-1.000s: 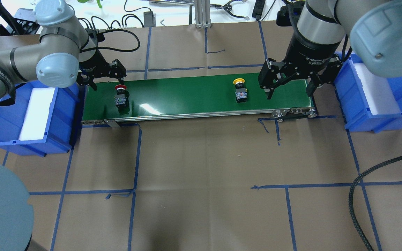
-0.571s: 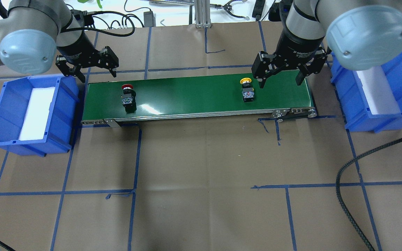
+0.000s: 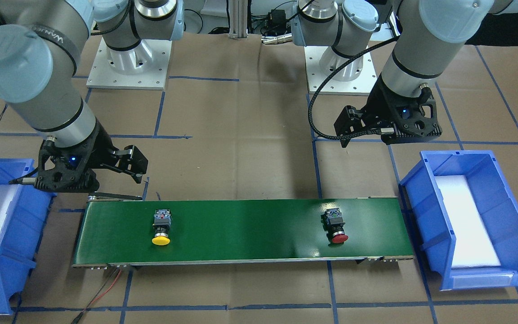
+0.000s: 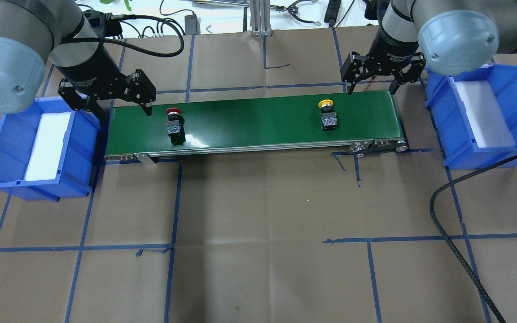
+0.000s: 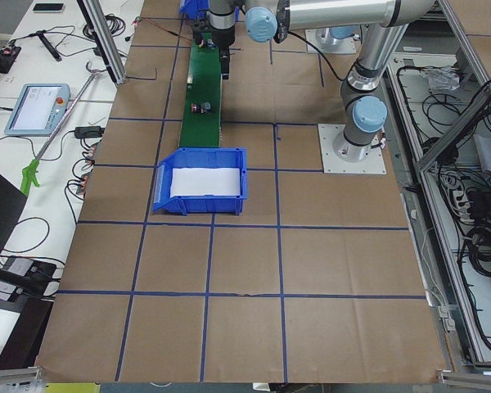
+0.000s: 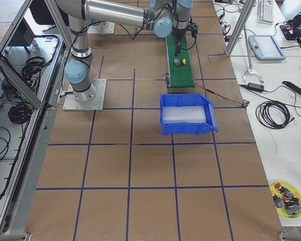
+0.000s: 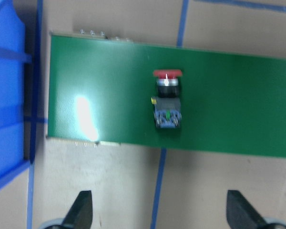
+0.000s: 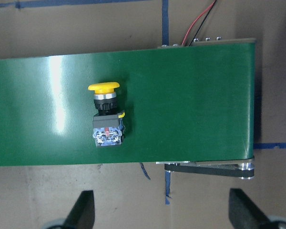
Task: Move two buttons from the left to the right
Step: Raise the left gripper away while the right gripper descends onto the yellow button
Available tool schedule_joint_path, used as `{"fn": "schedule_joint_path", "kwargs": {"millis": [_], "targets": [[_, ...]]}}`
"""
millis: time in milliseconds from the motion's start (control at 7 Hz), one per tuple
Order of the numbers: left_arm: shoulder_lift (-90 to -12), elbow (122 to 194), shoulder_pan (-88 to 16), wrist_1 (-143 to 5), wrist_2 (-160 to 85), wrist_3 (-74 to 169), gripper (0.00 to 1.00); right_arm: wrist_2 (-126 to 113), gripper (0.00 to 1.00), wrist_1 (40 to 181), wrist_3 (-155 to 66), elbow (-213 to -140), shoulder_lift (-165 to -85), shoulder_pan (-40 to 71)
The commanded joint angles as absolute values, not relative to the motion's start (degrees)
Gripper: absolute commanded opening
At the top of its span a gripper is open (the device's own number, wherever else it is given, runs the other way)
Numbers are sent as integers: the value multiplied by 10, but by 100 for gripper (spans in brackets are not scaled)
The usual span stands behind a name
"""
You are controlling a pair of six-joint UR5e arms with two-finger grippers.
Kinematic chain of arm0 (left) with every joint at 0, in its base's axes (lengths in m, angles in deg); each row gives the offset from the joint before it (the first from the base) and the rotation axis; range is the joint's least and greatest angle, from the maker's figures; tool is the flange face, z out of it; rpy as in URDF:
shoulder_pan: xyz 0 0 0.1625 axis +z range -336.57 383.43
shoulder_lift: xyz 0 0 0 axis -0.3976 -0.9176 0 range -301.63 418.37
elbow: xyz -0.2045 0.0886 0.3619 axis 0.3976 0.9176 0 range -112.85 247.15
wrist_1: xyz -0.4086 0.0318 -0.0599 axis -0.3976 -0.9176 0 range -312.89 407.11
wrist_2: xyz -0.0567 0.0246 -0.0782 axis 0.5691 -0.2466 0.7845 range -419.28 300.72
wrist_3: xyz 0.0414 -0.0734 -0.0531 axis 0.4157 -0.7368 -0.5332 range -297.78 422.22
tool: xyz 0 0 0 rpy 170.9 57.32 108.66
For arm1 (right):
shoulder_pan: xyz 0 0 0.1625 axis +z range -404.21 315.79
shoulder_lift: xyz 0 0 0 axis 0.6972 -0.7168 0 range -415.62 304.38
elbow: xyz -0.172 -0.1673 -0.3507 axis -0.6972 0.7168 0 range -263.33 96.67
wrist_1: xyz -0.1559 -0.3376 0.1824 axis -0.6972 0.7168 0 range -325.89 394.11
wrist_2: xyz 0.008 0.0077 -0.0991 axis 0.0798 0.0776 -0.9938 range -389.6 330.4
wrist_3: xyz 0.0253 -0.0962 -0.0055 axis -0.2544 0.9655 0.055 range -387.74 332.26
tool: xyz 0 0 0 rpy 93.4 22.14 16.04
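Materials and finish, as observed.
Green smooth conveyor belt [image 4: 249, 121]: glossy, shows glare. Counter [image 4: 258, 202]: matt brown paper, creased. Yellow-capped push-button [image 8: 106, 114] and red-capped push-button [image 7: 167, 102]: plastic caps, shiny metal collars.

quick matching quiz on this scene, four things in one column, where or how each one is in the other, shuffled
1. red button
2. yellow button
3. left end effector
4. right blue bin

A. on the green belt, toward the robot's right end
B. open, holding nothing
C. white pad inside
D. on the belt, toward the robot's left end

Pairs: 1-D, 2-A, 3-B, 4-C
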State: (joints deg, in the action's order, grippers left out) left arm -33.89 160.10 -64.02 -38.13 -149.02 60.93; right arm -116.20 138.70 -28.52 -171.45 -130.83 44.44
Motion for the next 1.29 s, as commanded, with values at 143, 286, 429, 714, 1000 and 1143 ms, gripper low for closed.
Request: {"fn": "schedule_joint_path", "kwargs": {"millis": [143, 286, 429, 714, 1000, 1143], "targets": [[-324, 1601, -638, -390, -1488, 623, 100, -1163, 100, 1423, -286, -1685, -1229, 453], [-324, 1600, -638, -392, -1488, 623, 100, -1165, 100, 1425, -285, -1683, -1212, 460], [-323, 1600, -638, -392, -1488, 621, 100, -1165, 100, 1432, -285, -1681, -1194, 466], [-323, 1599, -638, -392, -1490, 621, 100, -1166, 100, 1436, -284, -1671, -1165, 466], [-323, 1598, -638, -391, -1489, 621, 100, -1168, 99, 1429, -280, -1682, -1161, 466], [-323, 1598, -638, -391, -1489, 621, 100, -1168, 98, 1429, -280, -1689, -1162, 466]]}}
